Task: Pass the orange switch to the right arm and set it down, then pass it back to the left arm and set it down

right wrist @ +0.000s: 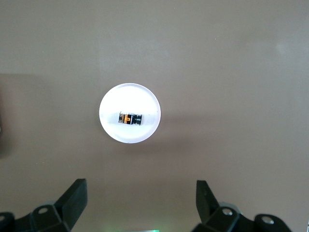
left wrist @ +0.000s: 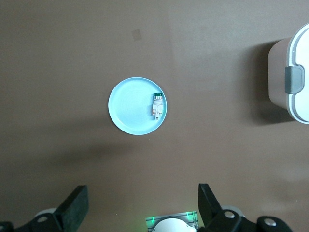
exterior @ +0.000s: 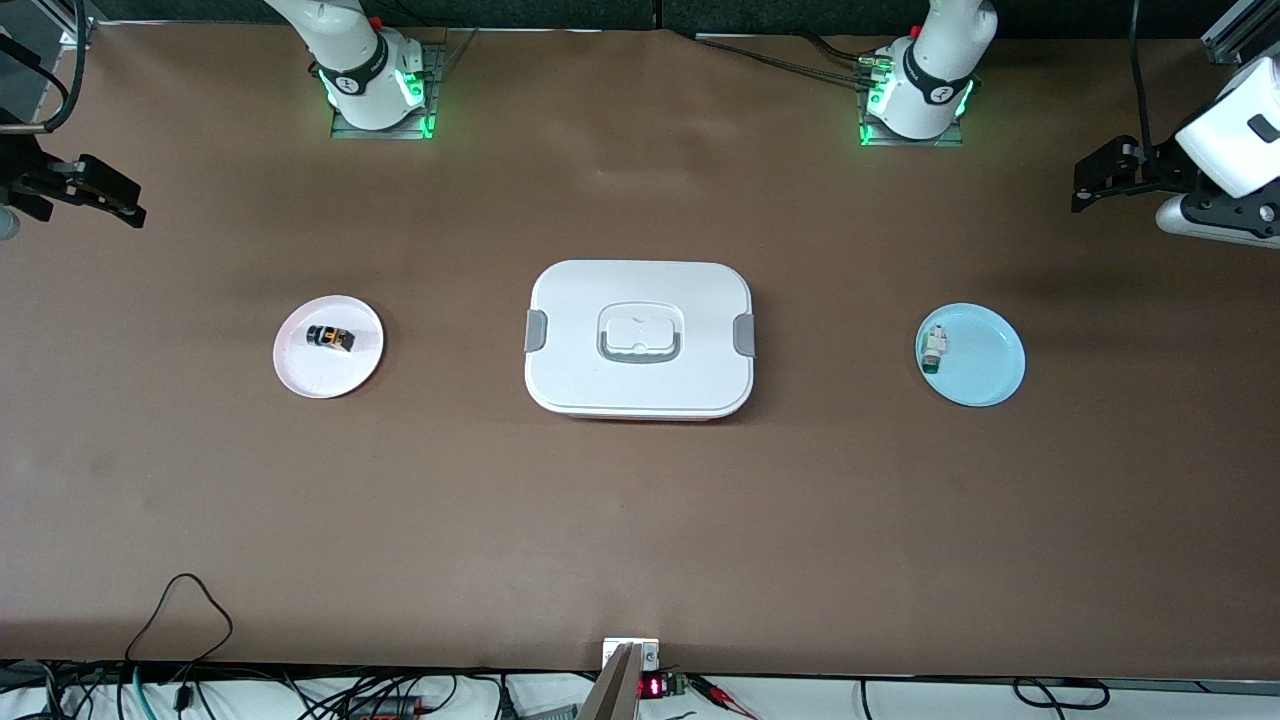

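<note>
The orange switch [exterior: 330, 337], a tiny black block with an orange face, lies on a white plate [exterior: 300, 370] toward the right arm's end of the table; the right wrist view shows the switch [right wrist: 129, 118] from above. The white box [exterior: 640, 340] with grey clasps stands mid-table between the two plates. My right gripper [exterior: 125, 200] hangs open and empty high over the table at its own end, its fingers [right wrist: 77, 193] wide apart. My left gripper [exterior: 1090, 180] hangs open and empty high over the other end, fingers [left wrist: 77, 200] spread.
A light blue plate [exterior: 985, 365] holding a small white-and-green component [exterior: 932, 350] sits toward the left arm's end; the left wrist view shows the blue plate [left wrist: 130, 106] and a corner of the box [left wrist: 297, 77]. Cables lie along the table edge nearest the front camera.
</note>
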